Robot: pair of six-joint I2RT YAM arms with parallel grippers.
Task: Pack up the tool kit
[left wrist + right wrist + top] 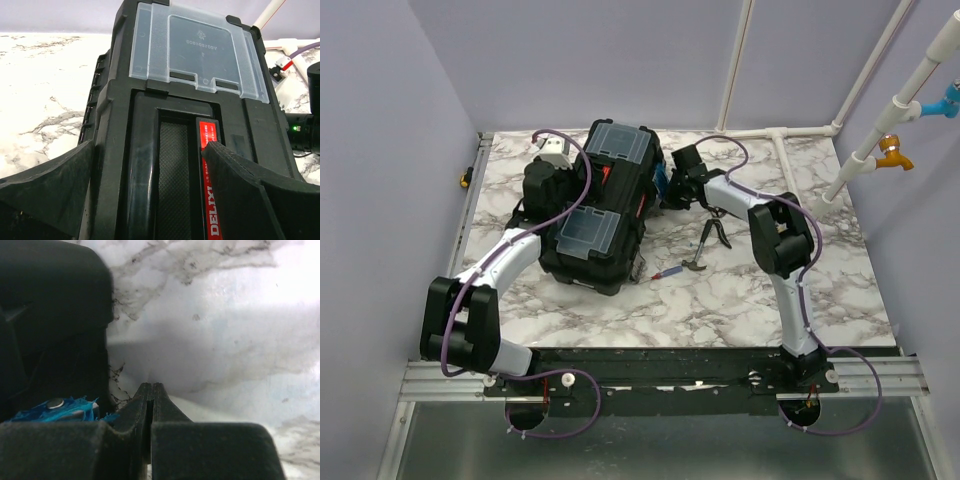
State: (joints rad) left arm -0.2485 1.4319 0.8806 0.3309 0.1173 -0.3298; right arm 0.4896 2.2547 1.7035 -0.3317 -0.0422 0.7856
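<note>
Top external view shows the large black toolbox (600, 200) at the middle of the marble table (770, 290), lid down, both grey translucent compartments (620, 143) closed on top. Not fully packed, by the look of it. Pliers (710, 240) lying just right of the toolbox, a small screwdriver (670, 272) off its near right corner, both apart from the box and touched by neither arm. Contents hidden under the shut lid, so no telling how much already went in.

Left gripper (150, 147) poised over the toolbox top, jaws spread wide to either side of the lid handle (172, 170). Cannot tell whether its fingers touch the lid or hang just above it.

Right gripper (151, 390) low beside the toolbox's right flank, close to a frayed blue thing, fingers pressed flat together with nothing seen between them.

Judged to be at a lid step: steadying or lifting at the handle. Still to do, on that reading: raise the lid, drop in the pliers and the screwdriver, close up and latch. Somewhere past the start, well short of the finish.
</note>
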